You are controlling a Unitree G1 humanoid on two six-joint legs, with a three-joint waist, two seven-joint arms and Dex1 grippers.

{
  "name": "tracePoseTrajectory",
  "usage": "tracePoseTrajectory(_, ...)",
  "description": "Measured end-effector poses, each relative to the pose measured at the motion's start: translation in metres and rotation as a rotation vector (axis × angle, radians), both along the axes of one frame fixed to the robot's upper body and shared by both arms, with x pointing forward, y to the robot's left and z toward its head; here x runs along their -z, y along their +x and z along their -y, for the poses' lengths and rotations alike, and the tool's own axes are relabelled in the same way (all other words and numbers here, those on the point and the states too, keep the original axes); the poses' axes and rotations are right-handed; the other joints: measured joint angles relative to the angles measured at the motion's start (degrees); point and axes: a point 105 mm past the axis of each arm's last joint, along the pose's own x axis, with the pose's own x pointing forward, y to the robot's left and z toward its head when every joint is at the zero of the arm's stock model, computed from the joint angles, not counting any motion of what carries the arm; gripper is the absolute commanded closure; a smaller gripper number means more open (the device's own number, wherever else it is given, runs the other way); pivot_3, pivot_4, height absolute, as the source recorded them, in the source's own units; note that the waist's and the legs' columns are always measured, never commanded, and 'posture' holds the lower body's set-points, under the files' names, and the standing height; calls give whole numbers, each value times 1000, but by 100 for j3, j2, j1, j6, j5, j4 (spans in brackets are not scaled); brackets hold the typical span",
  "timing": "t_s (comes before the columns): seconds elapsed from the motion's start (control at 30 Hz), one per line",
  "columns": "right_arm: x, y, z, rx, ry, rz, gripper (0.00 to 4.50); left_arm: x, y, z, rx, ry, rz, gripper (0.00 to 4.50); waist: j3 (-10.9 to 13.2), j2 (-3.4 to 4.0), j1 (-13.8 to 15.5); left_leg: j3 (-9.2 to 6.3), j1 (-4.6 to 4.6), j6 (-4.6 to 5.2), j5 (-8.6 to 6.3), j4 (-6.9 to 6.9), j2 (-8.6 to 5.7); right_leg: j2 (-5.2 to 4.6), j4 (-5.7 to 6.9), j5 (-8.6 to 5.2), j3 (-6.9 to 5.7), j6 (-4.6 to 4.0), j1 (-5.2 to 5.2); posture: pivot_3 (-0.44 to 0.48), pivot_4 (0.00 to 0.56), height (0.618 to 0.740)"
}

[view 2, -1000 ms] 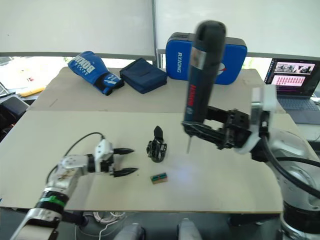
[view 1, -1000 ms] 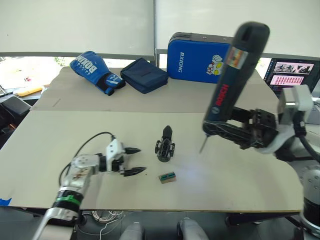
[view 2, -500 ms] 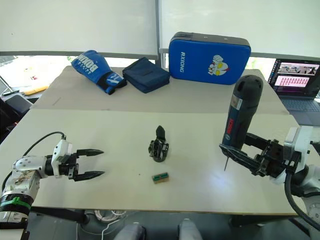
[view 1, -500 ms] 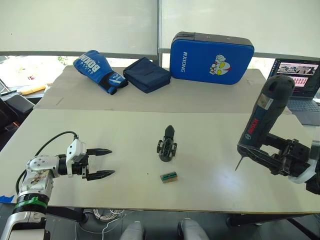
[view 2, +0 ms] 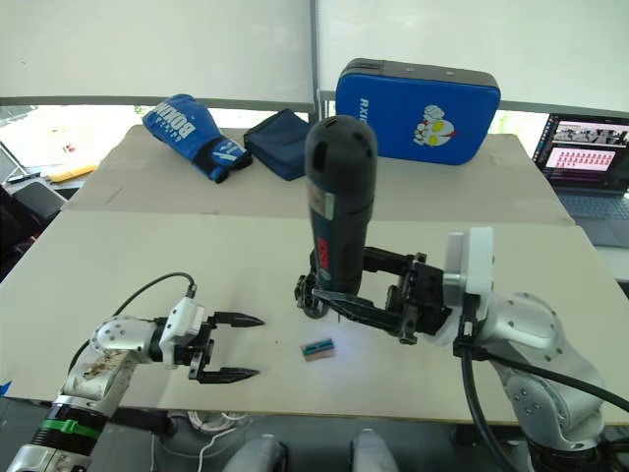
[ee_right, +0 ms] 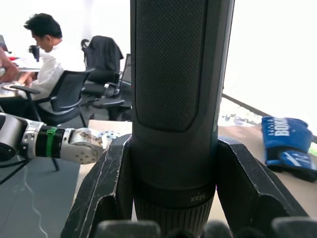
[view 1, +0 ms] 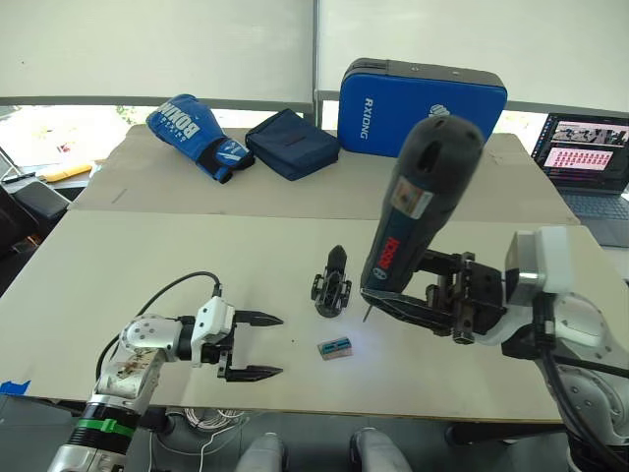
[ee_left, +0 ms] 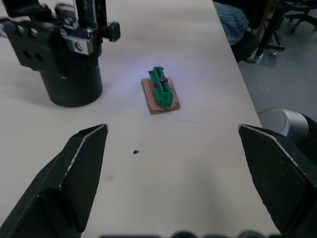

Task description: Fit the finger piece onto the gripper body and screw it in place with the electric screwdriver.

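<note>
— How much room is there around the gripper body?

— It stands upright mid-counter, with bare surface to its left and far side; the near edge lies just past the small green part on its brown pad.

— And the arms?

— The left gripper hovers low near the near edge, left of the pad, its fingers spread wide with nothing between them (the pad lies ahead of the gap). The right gripper reaches in from the right, fingers clamped around the electric screwdriver, which is tilted with its rounded end up and its bit tip just right of the gripper body.

— The far edge?

— A blue boxing glove, a navy pouch and a blue pad case.
</note>
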Motion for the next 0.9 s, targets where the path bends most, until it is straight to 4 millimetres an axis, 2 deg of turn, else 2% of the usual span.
tracePoseTrajectory(0.13,14,1,-17,-67,-6,-44,2567,12,0,23,21,11,-18,55,0,0,-6,1,0,0,0,0,2,3,1,0,0,0,-2,0,150,740)
tracePoseTrajectory(0.33,27,6,-27,-91,-16,-50,2567,21,2,42,12,28,1,55,0,0,-4,2,5,0,0,0,0,2,4,1,2,-1,0,0,150,740)
tracePoseTrajectory(0.57,40,13,-28,-86,-45,-46,2567,22,6,56,10,17,42,55,-2,2,40,3,11,0,0,1,-8,-3,3,2,3,2,9,0,150,740)
tracePoseTrajectory(0.9,48,21,-26,-67,-57,-42,2567,21,8,64,23,6,50,55,-2,2,39,5,12,0,0,2,-8,-3,5,2,7,2,8,0,150,740)
